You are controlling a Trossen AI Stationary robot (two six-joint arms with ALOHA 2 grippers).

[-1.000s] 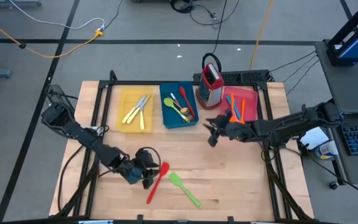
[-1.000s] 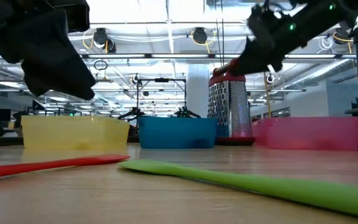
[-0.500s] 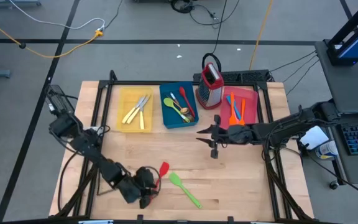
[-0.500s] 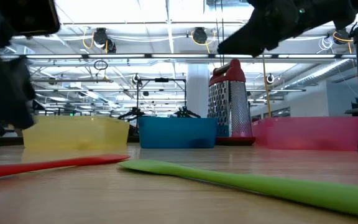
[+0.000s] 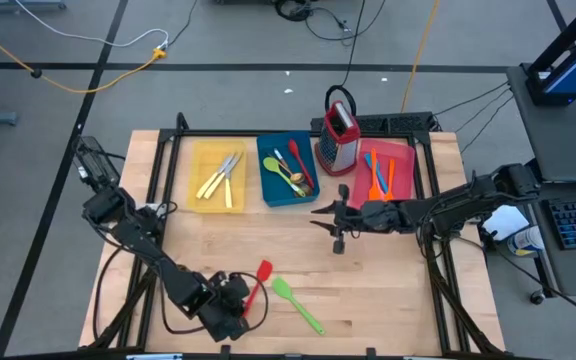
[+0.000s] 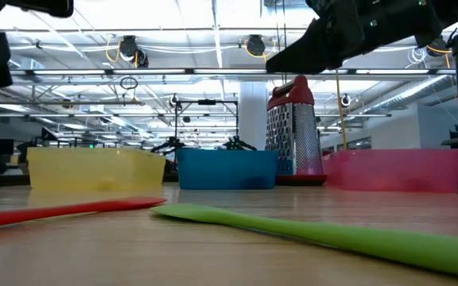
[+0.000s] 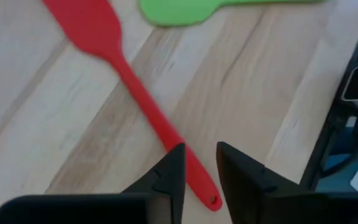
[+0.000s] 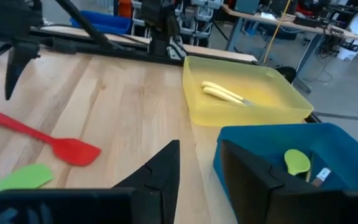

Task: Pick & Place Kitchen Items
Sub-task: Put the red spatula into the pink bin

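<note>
Near the front edge of the table, the left gripper (image 7: pixel 199 171) is hanging low over the handle end of the red spatula (image 7: pixel 127 84), its two fingers a narrow gap apart with the handle lying in that gap, not yet pinched as far as I can tell. The green spatula (image 5: pixel 298 304) is lying just beside the red one, blade close to blade, both loose on the wood (everything else seems sorted into the yellow tray (image 5: pixel 218 177), blue tray (image 5: pixel 286 171) and pink tray (image 5: pixel 385 167) at the back, by the grater (image 5: pixel 341 133)).

The right gripper (image 5: pixel 336 221) is hovering mid-table in front of the trays, fingers slightly parted and carrying nothing.

To do this pick well, I'd judge the left gripper should be sitting squarely across the slim handle, low enough that the fingertips are flanking it fully before squeezing, and gripping further from the tip so the blade isn't swinging on the lift or nudging the green one.
</note>
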